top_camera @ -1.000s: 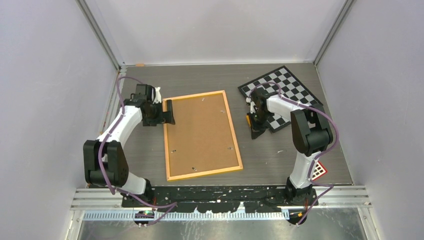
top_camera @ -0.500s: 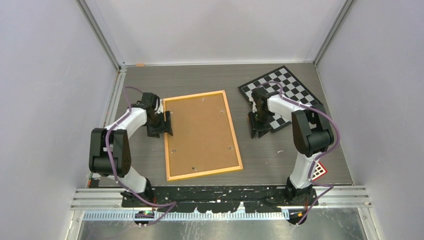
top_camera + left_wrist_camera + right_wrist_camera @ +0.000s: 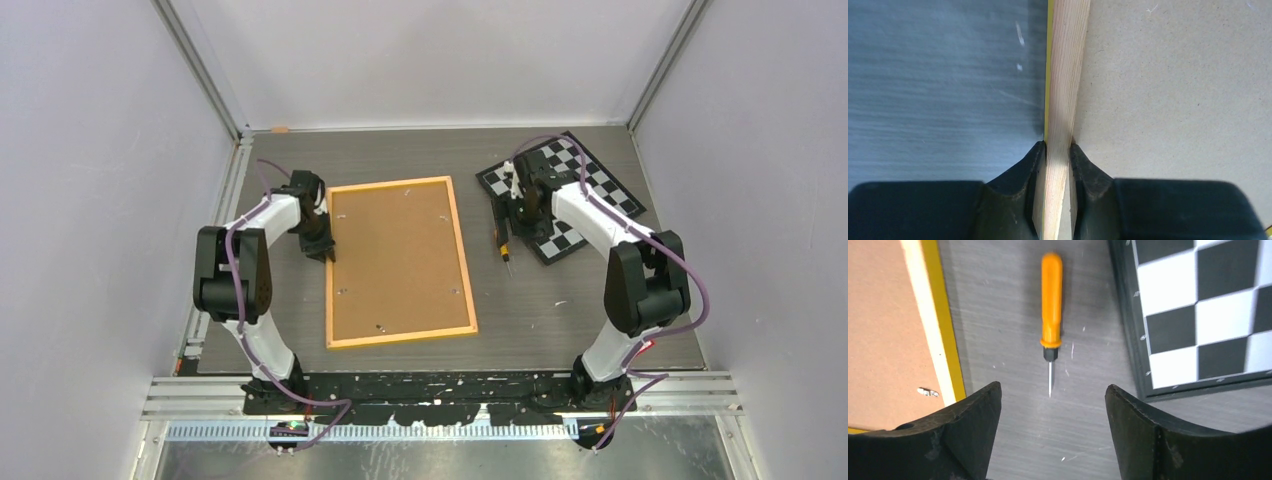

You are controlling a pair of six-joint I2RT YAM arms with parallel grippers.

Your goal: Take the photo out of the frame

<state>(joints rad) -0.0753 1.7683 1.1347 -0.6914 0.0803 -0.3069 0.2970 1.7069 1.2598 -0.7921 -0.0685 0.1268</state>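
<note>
Against the left rail of the frame (image 3: pixel 1066 75), the left tool (image 3: pixel 1058 152) is pinched narrow on the wooden edge, one finger on the desk (image 3: pixel 938 100) side and one over the backing board (image 3: pixel 1173 100), likely to steady the frame or tip it up. Further right, the right tool (image 3: pixel 1053 390) hangs wide open just above an orange screwdriver (image 3: pixel 1051 305) lying on the desk between frame and checkerboard (image 3: pixel 1208 315), probably meant for prying the metal clips (image 3: pixel 928 391); the photo lies hidden under the face-down backing.

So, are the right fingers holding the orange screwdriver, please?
No, the screwdriver lies free on the table, ahead of the open right fingers.
</note>
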